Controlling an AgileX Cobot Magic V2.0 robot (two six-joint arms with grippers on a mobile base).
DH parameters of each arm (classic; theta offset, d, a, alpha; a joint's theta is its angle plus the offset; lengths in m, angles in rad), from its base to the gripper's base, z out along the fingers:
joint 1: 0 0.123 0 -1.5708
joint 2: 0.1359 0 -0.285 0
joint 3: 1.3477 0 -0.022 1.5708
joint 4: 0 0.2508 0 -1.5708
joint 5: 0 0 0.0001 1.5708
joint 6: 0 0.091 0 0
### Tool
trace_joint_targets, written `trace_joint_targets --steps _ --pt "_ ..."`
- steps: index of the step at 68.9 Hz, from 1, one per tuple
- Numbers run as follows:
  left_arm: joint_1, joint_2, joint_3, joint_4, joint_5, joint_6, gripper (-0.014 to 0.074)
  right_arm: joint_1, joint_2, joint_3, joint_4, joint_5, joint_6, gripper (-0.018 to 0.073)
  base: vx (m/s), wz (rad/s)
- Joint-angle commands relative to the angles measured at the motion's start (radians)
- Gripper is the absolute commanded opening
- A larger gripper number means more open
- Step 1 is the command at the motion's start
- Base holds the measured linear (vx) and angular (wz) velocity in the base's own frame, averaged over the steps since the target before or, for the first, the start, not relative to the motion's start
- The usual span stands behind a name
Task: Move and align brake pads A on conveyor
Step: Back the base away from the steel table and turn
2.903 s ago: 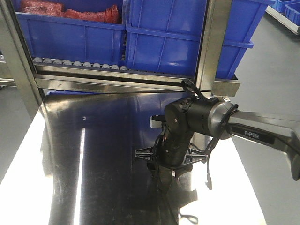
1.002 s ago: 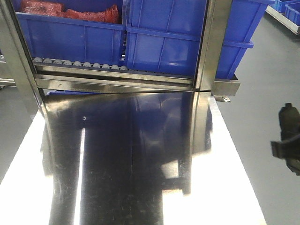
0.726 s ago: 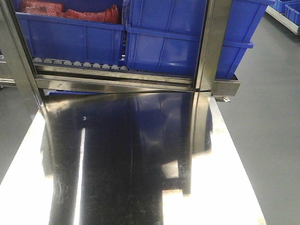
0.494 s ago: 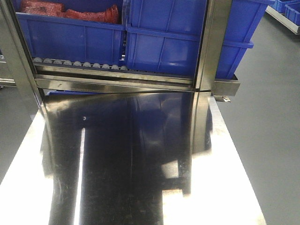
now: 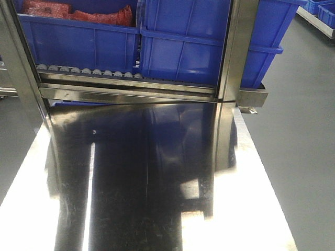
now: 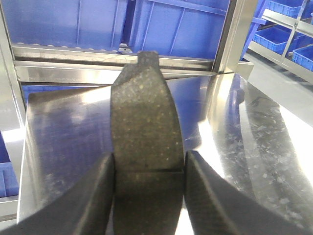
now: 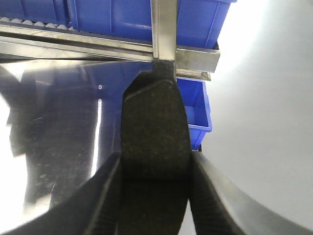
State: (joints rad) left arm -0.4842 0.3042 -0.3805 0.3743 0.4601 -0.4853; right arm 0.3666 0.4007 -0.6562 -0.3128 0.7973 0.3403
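Your left fingers (image 6: 93,200) are clamped on a brake pad (image 6: 146,112), one finger against each long edge. The pad's speckled grey face is turned up to the wrist camera and its far end points towards the rack. A thin groove crosses the pad level with the fingertips. Your right fingers (image 7: 102,200) grip a second brake pad (image 7: 155,142) the same way. This one is dark and curved, and its tip lines up with a steel upright (image 7: 164,24).

Under the left pad lies the table (image 5: 157,198), a shiny stainless sheet that mirrors the blue above it and carries long white streaks of glare. The right pad hangs at the table's right edge, with steel on its left and grey floor (image 7: 264,122) on its right. A small blue bin (image 7: 194,110) sits low just beyond it.

At the table's far end a steel rack carries a roller track (image 5: 78,69) with large blue bins (image 5: 183,47) on top. The leftmost one holds red parts (image 5: 52,9). Off to the right, more blue bins on shelving (image 6: 293,29) stand across the floor.
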Motion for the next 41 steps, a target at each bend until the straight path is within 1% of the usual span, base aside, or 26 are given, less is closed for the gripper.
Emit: trace_joint_targets --steps 1,41 --pt "-0.001 0.007 -0.029 0.008 -0.091 -0.005 -0.0006 -0.006 0.005 -0.026 -0.037 -0.095 -0.007 -0.0004 0.00 0.00" --pt "-0.001 0.007 -0.029 0.008 -0.091 -0.005 -0.0006 -0.006 0.005 -0.026 -0.037 -0.096 -0.007 -0.0004 0.00 0.02"
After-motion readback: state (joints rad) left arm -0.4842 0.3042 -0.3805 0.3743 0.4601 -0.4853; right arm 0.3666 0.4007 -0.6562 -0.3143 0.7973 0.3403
